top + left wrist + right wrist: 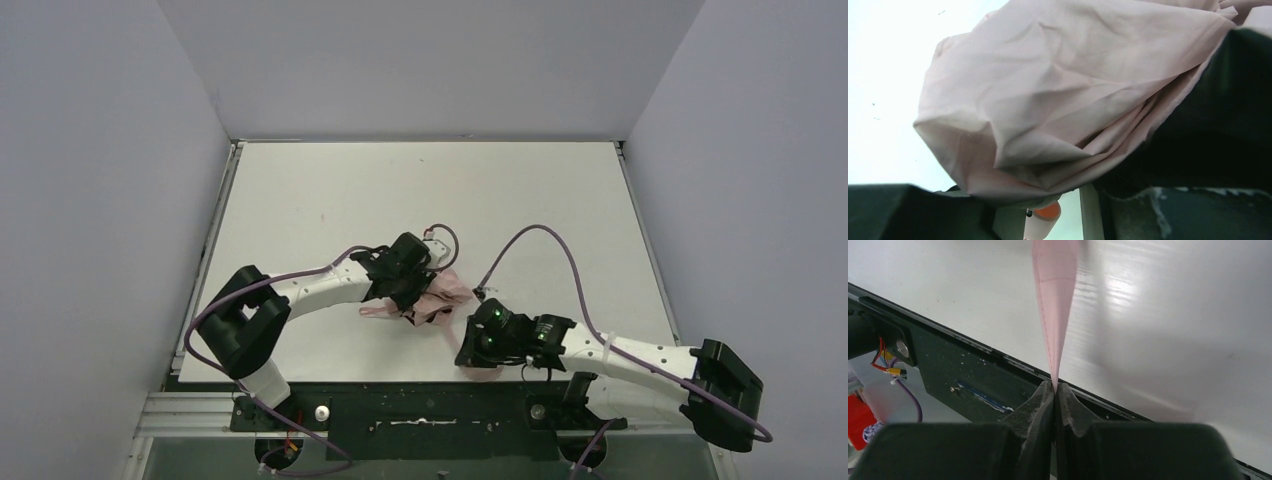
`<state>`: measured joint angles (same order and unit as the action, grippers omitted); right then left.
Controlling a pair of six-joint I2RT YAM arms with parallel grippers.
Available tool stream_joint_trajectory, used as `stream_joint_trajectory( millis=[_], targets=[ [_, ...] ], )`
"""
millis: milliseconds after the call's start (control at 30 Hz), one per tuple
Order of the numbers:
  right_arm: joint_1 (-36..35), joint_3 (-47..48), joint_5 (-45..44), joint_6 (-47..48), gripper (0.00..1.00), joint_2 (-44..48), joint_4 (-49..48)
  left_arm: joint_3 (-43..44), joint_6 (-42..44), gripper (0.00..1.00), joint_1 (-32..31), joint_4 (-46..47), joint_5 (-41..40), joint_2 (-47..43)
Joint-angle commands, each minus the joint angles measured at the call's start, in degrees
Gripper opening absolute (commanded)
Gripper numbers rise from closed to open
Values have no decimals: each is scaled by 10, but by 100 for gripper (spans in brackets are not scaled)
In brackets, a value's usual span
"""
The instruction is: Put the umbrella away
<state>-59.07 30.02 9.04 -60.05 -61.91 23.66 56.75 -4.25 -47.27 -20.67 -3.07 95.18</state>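
The left arm stretches low across the white table point(420, 190), the left gripper point(414, 296) sunk in the umbrella point(1063, 95), a crumpled heap of soft pale pink cloth mid-table; whether it grips is unclear. The right arm reaches in leftward, the right gripper point(1054, 390) pinching a thin, taut pink strip of it.

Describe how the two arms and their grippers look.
Both the left arm and right arm have white links between black joints. A purple cable loops along each. The left gripper and right gripper are black; the right one's fingers taper to narrow tips. A green light glows on the right wrist.
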Motion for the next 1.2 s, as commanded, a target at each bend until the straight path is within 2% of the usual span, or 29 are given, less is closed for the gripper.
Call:
stream_joint_trajectory(
  millis=[0, 133, 233, 467, 567, 767, 900, 1000, 1167],
  targets=[
    [-33, -70, 27, -61, 7, 66, 38, -24, 7, 0, -1, 62, -145, 9],
    [-40, -124, 17, -98, 12, 124, 22, -32, 15, 0, -12, 71, -152, 10],
    [-47, -131, 13, -110, 0, 172, 55, -35, 15, 0, -14, 76, -152, 13],
    [-74, -117, 20, -134, 0, 227, 86, -34, 18, 0, -22, 80, -159, 18],
    [-106, -82, -13, -132, 0, 219, 148, -32, 22, 0, -24, 79, -163, 20],
    [-226, 37, -188, -141, 0, 147, 330, -31, 29, 0, -29, 80, -174, 23],
    [-335, 96, -295, -178, 0, 34, 402, -31, 29, 0, -32, 79, -179, 25],
    [-415, 132, -363, -215, 0, -72, 427, -34, 28, 0, -36, 82, -179, 24],
    [-488, 195, -420, -202, 0, -224, 417, -43, 38, 0, -51, 96, -180, 22]
  ],
)
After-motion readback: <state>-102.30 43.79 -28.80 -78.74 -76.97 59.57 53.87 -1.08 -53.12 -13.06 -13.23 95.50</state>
